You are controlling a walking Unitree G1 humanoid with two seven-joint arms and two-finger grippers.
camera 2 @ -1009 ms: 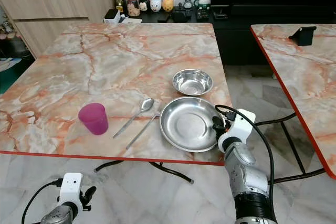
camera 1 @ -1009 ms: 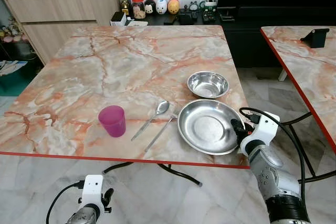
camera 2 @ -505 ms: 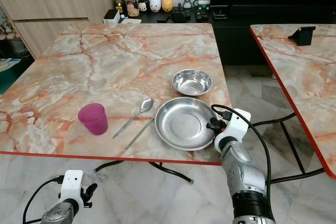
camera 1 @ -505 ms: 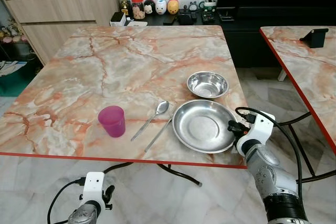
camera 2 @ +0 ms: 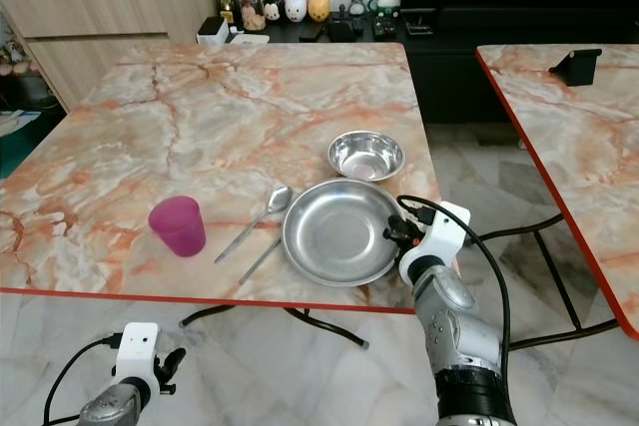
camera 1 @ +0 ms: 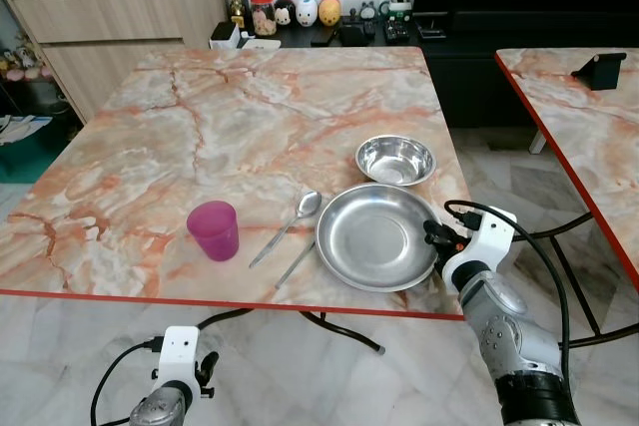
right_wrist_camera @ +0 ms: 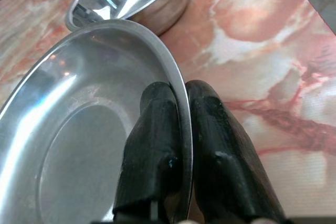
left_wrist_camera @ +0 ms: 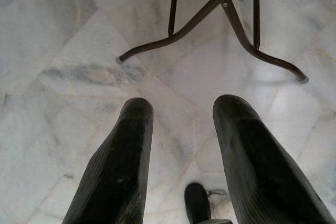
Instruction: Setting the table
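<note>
Change: right gripper, pinching the round steel plate by its rim, has slid it left against the steel fork | left gripper spread, idle | placement still under way.

**Tally on the marble table**

One steel plate, one steel bowl, one spoon, one fork partly hidden under the plate's rim, and one pink cup. Two marble tables: the near table and another to the right.
</note>
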